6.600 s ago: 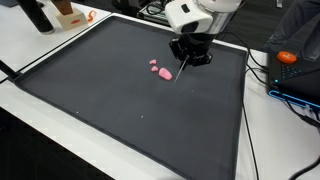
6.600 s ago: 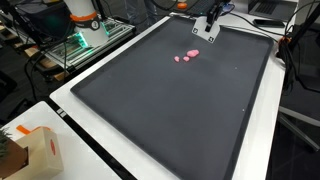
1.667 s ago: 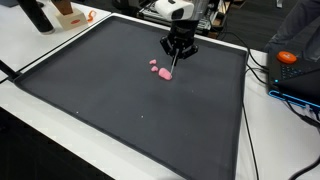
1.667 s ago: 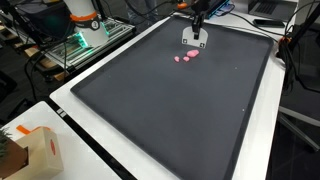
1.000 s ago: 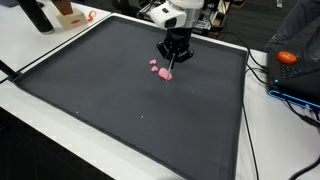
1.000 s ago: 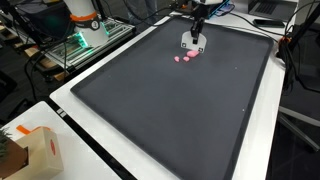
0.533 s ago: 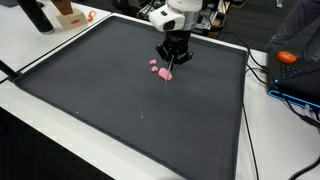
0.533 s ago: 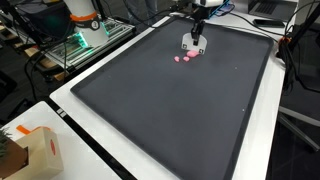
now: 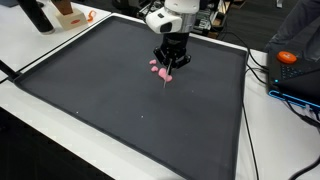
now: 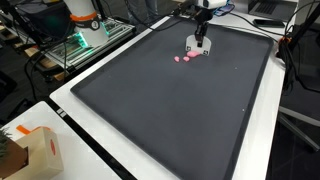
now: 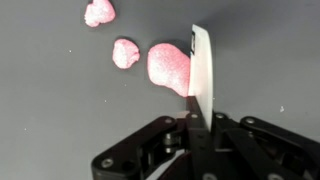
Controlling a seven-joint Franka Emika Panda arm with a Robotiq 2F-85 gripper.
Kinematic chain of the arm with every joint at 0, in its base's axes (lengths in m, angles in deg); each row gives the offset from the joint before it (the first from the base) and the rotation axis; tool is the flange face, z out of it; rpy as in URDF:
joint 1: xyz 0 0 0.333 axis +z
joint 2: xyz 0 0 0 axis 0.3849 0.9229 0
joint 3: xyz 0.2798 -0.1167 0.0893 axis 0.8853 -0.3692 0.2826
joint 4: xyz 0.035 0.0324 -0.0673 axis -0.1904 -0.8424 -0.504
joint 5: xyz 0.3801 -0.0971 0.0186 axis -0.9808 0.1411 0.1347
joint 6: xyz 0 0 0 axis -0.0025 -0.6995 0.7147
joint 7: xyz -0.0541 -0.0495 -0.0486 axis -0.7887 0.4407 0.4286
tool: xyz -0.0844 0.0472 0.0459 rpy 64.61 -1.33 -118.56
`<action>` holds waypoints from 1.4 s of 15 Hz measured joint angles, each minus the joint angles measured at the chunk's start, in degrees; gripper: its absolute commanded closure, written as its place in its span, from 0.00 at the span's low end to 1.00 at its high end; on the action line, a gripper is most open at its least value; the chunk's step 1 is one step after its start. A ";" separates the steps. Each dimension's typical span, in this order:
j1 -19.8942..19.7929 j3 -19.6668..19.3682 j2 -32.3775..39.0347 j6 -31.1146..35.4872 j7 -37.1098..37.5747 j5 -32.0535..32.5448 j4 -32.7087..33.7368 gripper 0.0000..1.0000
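Observation:
Three small pink lumps lie on the black mat, seen in both exterior views as a cluster. In the wrist view the largest lump lies closest, a middle one to its left and the third at the top. My gripper is shut on a thin white flat blade, which points down at the mat. The blade's edge lies against the right side of the largest lump.
The mat's raised black border runs all round. An orange object and a blue device with cables sit beside one edge. A dark bottle, a cardboard box and green-lit equipment stand off the mat.
The gripper with the white blade has crept closer to the pink lumps and lower, bringing the blade against the largest one. The lumps have not visibly shifted.

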State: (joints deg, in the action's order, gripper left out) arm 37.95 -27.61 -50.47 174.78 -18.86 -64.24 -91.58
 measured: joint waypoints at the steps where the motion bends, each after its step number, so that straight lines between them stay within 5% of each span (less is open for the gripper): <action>1: 0.00 -0.09 0.16 0.35 -0.08 0.00 0.18 0.99; 21: -1.09 0.56 0.11 1.34 -7.14 -5.70 -0.25 0.99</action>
State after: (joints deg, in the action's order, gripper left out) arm 36.86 -27.04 -50.37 176.12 -26.01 -69.94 -91.84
